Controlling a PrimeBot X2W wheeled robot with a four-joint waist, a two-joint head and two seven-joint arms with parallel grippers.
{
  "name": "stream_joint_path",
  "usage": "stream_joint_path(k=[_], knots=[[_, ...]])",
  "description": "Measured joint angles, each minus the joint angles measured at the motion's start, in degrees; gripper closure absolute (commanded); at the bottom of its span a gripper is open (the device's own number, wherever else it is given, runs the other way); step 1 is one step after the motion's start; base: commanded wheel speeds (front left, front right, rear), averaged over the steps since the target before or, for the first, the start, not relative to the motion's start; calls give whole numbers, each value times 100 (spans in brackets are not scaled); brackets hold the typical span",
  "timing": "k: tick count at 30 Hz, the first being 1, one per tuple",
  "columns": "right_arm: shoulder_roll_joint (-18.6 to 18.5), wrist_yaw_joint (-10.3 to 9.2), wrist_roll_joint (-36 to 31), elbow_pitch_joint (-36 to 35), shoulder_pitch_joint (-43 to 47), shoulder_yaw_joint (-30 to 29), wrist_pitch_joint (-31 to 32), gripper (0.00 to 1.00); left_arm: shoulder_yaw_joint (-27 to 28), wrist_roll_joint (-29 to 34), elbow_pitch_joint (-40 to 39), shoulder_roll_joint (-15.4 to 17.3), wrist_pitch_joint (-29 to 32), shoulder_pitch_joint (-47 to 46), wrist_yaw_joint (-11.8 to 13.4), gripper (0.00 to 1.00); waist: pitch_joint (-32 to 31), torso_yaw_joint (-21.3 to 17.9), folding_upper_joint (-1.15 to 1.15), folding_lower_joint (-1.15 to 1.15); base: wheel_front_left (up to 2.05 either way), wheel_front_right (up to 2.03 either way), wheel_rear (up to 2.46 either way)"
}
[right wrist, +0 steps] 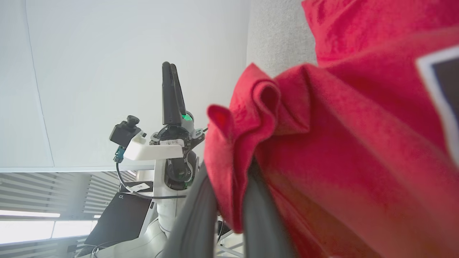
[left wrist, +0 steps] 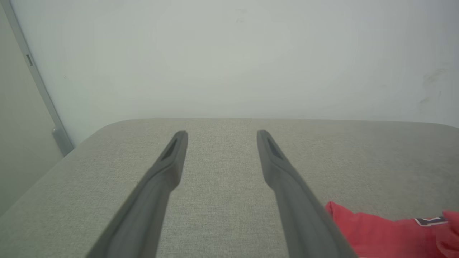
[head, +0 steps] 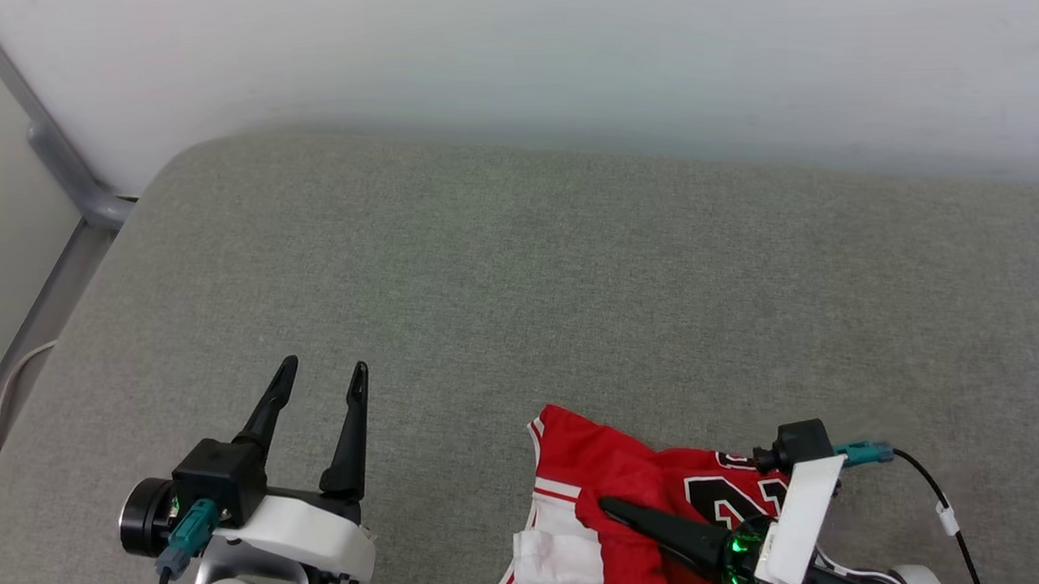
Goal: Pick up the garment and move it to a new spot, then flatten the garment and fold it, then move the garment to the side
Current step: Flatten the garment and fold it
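Well, my right claw (head: 618,509) is pinched tight on a fold of the red shirt (head: 612,470) — I think I hold it there so I can lift the shirt and carry it to a new spot. The shirt sits low and right of the middle in the head view. It is all bunched up, with a white sleeve (head: 559,563) at the bottom edge and a dark number print (head: 708,497) beside my wrist.

My left claw (head: 325,366) is at the lower left. Its fingers are wide apart and hold nothing, and it is well apart from the shirt. I guess it is there to help smooth the shirt flat later.

Under it all is a big table top in a grey woven cover, with a round corner at the upper left. Behind the table is a plain pale wall (head: 563,48) — and a grey metal bar (head: 61,161) runs down the left edge.
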Motion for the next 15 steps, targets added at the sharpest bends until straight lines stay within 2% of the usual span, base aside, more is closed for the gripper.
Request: stream_joint_path(k=[8,9,10,11,15], knots=[[0,0,-19,567,-270,503,-1170,100,14,-15,119,-56,-49,-118,-55,0,279,122,0,0,0,0,0],[3,0,-34,644,-307,581,-1270,91,12,-40,135,-64,-54,-127,-62,0,300,119,0,0,0,0,0],[2,0,-23,694,-330,649,-1334,72,12,-41,146,-73,-56,-148,-73,0,317,113,0,0,0,0,0],[2,0,-15,755,-337,705,-1415,2,8,-41,156,-85,-57,-175,-79,0,327,102,0,0,0,0,0],[3,0,44,909,-417,907,-1646,0,-5,-31,200,-121,-83,-205,-101,0,328,40,0,0,0,0,0]])
